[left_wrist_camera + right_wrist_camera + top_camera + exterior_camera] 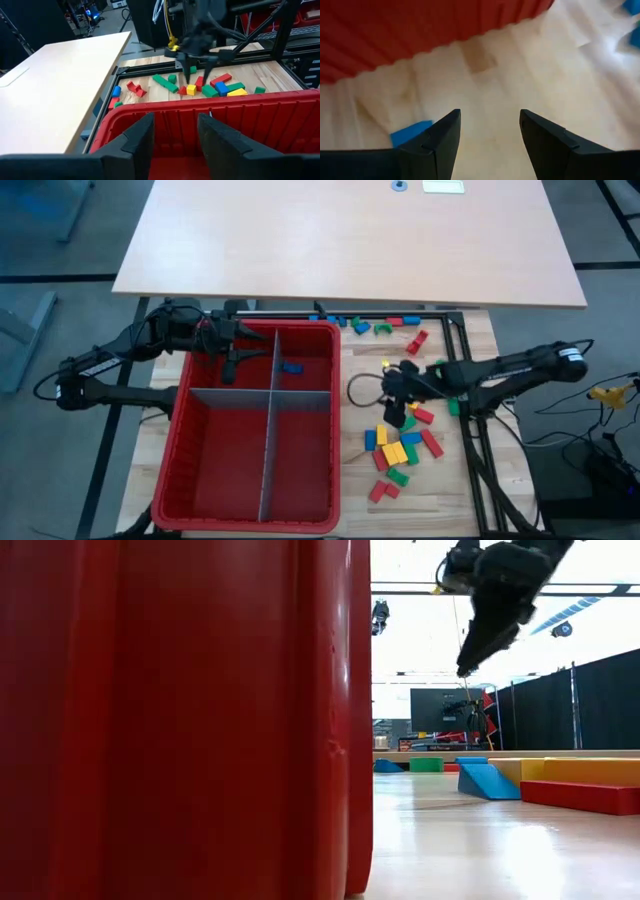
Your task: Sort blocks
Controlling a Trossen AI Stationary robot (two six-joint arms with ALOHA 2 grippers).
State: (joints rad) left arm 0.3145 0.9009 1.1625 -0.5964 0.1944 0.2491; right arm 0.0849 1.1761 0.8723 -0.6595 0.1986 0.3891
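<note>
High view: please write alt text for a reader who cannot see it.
Seen from above, a red bin with four compartments sits on a wooden table, one blue block in its far right compartment. The left gripper, open and empty, hangs over the far left compartment. The right gripper hovers above loose blocks in red, green, blue and yellow beside the bin.

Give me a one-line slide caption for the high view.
Left tool hangs open over the red bin, which holds one blue block; right tool hangs open above the scattered blocks.
</note>
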